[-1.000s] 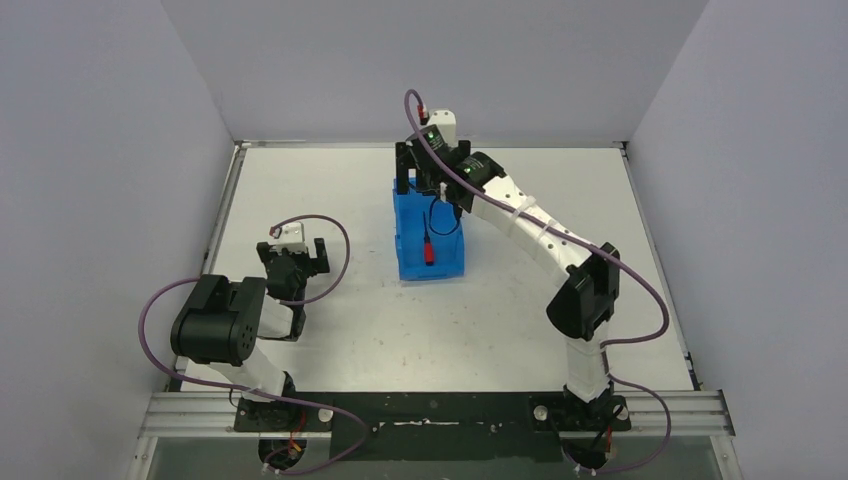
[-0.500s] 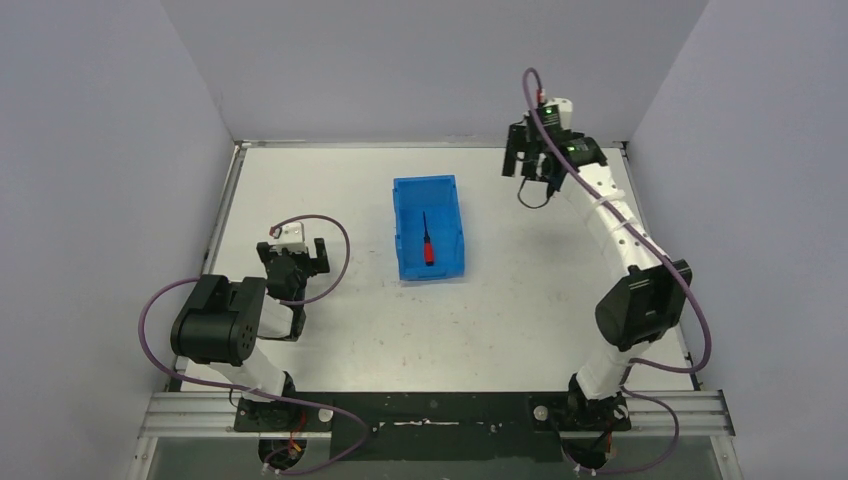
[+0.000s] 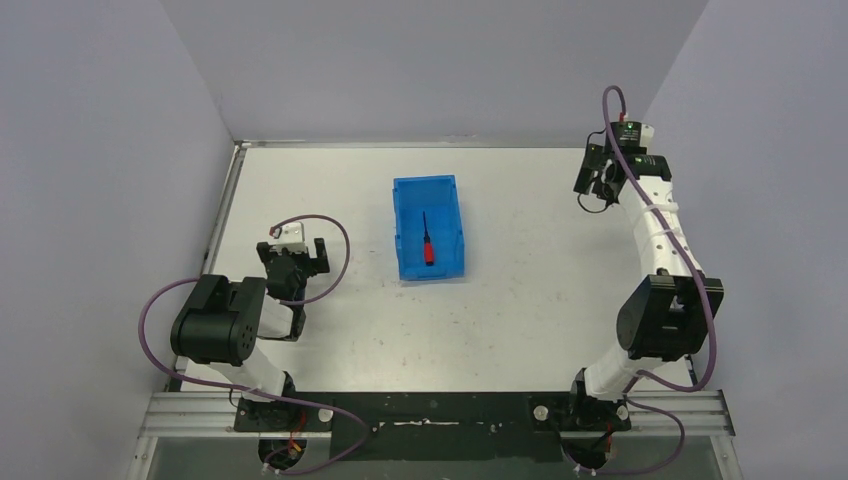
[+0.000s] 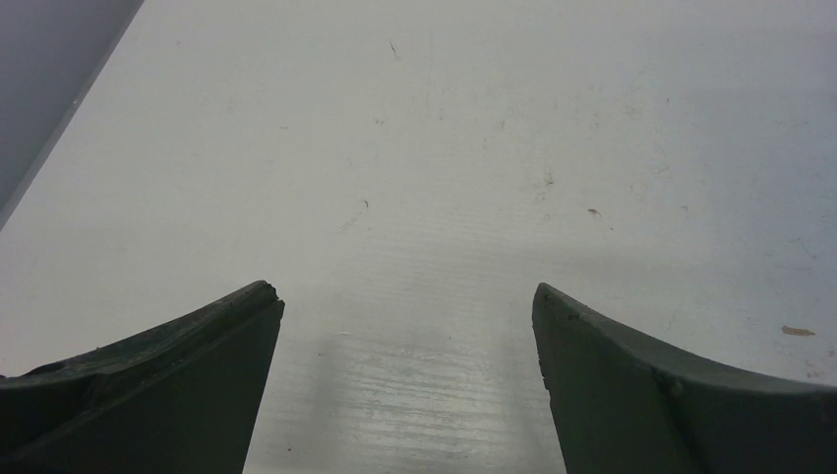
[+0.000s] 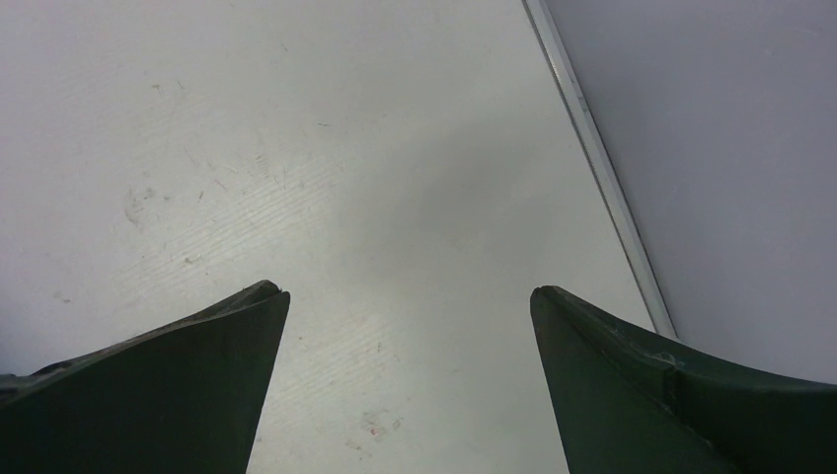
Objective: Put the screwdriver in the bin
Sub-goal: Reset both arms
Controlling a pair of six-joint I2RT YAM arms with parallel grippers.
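The blue bin (image 3: pixel 408 266) sits on the white table near its middle. The screwdriver (image 3: pixel 427 245), with its red handle and black shaft, lies inside the bin. My right gripper (image 3: pixel 592 182) is open and empty, far right near the back right corner, well away from the bin. In the right wrist view the right gripper (image 5: pixel 408 293) has only bare table between its jaws. My left gripper (image 3: pixel 296 262) is open and empty at the left, low over the table. In the left wrist view the left gripper (image 4: pixel 405 289) shows only table.
Grey walls close in the table on the left, back and right. A metal rail (image 5: pixel 597 163) at the table's right edge runs close by my right gripper. The left wall's foot (image 4: pixel 59 109) shows in the left wrist view.
My right arm has swung from over the bin to the far right back corner, open and empty. The screwdriver stays in the bin. The left arm has not moved.
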